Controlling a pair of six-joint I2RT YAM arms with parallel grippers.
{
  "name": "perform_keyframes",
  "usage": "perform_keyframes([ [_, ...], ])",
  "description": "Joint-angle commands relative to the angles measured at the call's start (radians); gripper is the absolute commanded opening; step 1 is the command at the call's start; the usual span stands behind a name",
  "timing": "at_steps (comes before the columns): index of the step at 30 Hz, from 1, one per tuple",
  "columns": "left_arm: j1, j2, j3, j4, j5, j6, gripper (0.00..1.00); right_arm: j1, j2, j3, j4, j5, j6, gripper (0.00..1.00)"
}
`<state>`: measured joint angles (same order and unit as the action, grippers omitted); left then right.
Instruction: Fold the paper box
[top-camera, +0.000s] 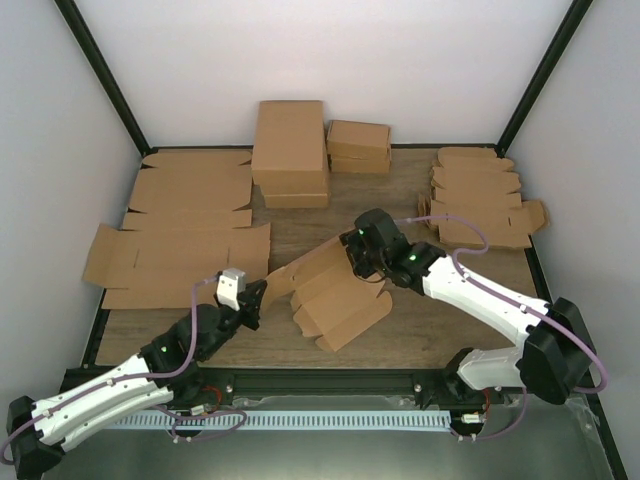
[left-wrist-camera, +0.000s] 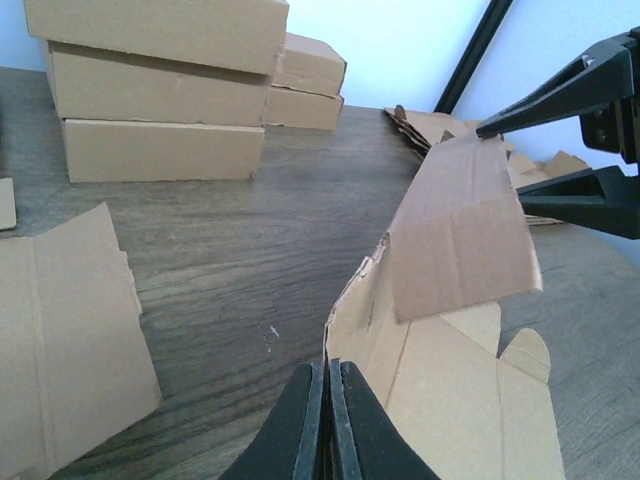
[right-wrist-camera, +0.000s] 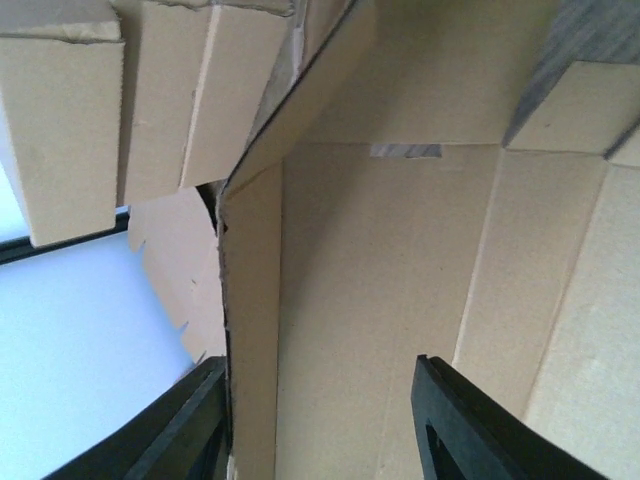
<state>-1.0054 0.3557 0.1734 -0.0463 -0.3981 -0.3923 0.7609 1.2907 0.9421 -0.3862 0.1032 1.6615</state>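
Two-point hold on small brown die-cut cardboard box (top-camera: 335, 300): near edge pinched in left gripper (left-wrist-camera: 327, 378), raised flap straddled by right gripper (right-wrist-camera: 320, 362), jaws apart. Probably light, crease-prone; grip beside scores.

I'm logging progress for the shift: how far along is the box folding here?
Early. Done: one long panel of the paper box is lifted off the table. In hand: the left gripper pinches its near corner, shut, while the right gripper straddles the raised panel, jaws open. Left: the other flaps lie flat; no walls or lid are formed.
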Motion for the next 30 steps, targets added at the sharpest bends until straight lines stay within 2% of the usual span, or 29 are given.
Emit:
perform_keyframes([
  [1,-0.003,-0.010,-0.010,0.024,0.016,0.002,0.04,-0.014,-0.021,-0.016,0.104,-0.009,-0.059,0.53],
  [4,-0.004,-0.008,-0.009,0.026,0.030,0.007,0.04,-0.025,-0.023,-0.027,0.153,-0.011,-0.081,0.56],
  [9,-0.003,-0.010,-0.008,0.010,0.038,0.004,0.04,-0.034,-0.033,-0.028,0.224,-0.011,-0.150,0.70],
  [13,-0.004,-0.005,-0.008,0.010,0.046,0.001,0.04,-0.035,-0.034,-0.027,0.230,-0.011,-0.144,0.76],
  [21,-0.004,-0.005,-0.007,0.008,0.054,0.002,0.04,-0.060,0.027,-0.008,0.195,-0.061,-0.123,0.77],
  [25,-0.003,-0.005,-0.007,0.008,0.057,0.008,0.04,-0.064,0.095,0.071,0.125,-0.083,-0.162,0.81],
  [27,-0.004,-0.001,-0.007,0.011,0.058,0.013,0.04,-0.064,0.144,0.119,0.080,-0.096,-0.178,0.79],
  [28,-0.004,-0.001,-0.006,0.012,0.058,0.015,0.04,-0.064,0.154,0.123,0.079,-0.104,-0.184,0.75],
  [30,-0.003,0.001,-0.004,0.010,0.056,0.018,0.04,-0.064,0.156,0.110,0.101,-0.121,-0.185,0.60],
])
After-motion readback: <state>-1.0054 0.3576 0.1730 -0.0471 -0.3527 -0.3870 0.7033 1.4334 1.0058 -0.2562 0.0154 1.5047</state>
